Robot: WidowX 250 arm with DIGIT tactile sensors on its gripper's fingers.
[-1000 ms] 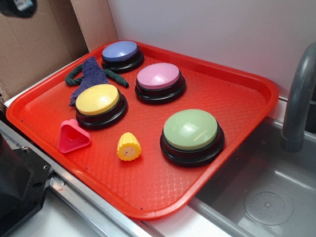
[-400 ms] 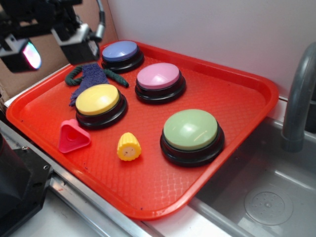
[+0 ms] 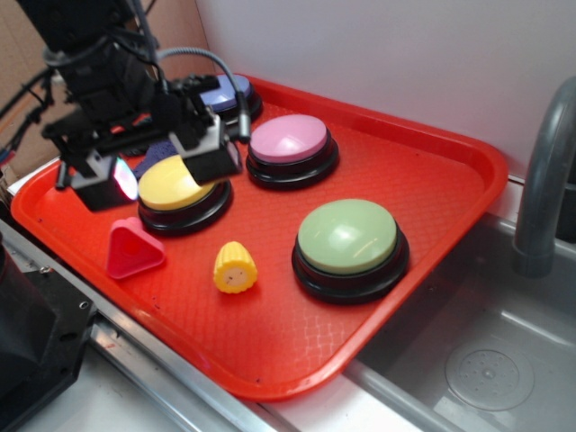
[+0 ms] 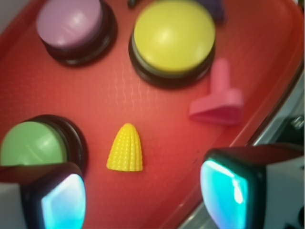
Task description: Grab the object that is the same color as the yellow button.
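Your jaws stand apart and empty, the gripper (image 3: 153,166) hanging over the tray near the yellow corn piece. In the wrist view the yellow corn piece (image 4: 125,148) lies free on the tray between the two pads (image 4: 62,200). In the exterior view it (image 3: 235,267) sits at about five o'clock from the yellow button, with the pink triangle (image 3: 133,249) at nine o'clock from it.
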